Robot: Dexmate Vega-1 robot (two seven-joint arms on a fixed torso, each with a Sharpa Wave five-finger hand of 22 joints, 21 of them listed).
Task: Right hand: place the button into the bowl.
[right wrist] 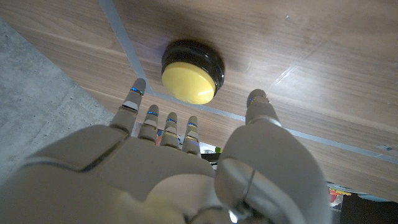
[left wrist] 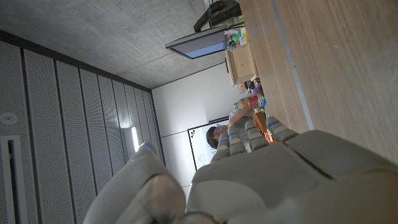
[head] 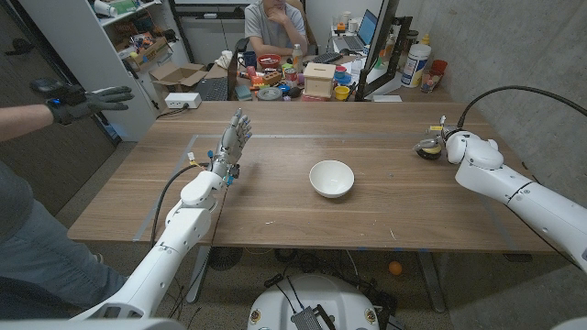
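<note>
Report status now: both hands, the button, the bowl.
Right hand open, spread above yellow round button, no contact. Left hand open, idle. White round bowl mid-table, path unobstructed.

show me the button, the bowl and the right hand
button [right wrist: 189,76], right wrist view, on its yellow cap
bowl [head: 331,178], head view, on its white inside
right hand [right wrist: 186,155], right wrist view, on the back of the hand

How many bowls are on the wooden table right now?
1. A white bowl sits near the middle of the table, between the left hand and the right hand. The cluttered desk behind might hide others.
</note>
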